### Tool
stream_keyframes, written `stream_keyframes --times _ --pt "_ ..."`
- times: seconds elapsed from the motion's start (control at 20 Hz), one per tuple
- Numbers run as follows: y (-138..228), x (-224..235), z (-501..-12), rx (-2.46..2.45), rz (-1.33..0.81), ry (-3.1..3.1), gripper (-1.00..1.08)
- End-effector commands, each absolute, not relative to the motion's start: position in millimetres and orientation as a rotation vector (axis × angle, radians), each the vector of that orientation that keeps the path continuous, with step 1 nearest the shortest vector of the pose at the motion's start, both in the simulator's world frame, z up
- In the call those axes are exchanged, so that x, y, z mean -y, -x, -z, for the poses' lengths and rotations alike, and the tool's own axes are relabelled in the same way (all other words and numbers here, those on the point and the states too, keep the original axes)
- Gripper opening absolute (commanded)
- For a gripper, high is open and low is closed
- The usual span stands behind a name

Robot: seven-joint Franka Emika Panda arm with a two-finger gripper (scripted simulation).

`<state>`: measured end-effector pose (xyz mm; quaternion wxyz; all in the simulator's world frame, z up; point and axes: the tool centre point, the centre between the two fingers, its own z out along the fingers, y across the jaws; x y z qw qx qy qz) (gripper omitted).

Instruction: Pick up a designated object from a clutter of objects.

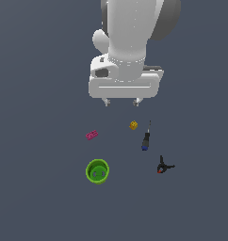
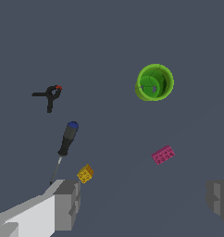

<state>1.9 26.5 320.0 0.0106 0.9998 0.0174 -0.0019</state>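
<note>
Small black clamp (image 1: 164, 166) (image 2: 50, 95) with splayed prongs and a red tip, lying flat on the grey desk (image 1: 40, 197), apart from the rest. Nearby, scattered: slim dark tool (image 1: 146, 140) (image 2: 66, 141) with blue end, tiny yellow cube (image 1: 133, 125) (image 2: 85, 174), pink flat brick (image 1: 91, 135) (image 2: 163, 154), upright green round cup (image 1: 97, 171) (image 2: 154, 82).

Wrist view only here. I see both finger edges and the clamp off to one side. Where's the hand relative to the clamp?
Observer: In the exterior view the gripper hangs beyond the clutter, nearest the yellow cube. The black clamp lies nearer the camera, toward the exterior view's right.
Operator: Anything on that line?
Observer: The slim dark tool lies roughly between them, blue end toward the clamp, not touching it.
Operator: Holding anything?
Observer: No. Both fingertips show bare, apart, overlapping no item.
</note>
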Motion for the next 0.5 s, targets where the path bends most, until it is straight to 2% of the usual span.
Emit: stream_keyframes --times 0.0,0.45 --pt "-2 -26 -320 -0.054 0.006 -3.12 1.0" --pt "-11 -16 -329 -0.023 -0.031 -3.145 1.0"
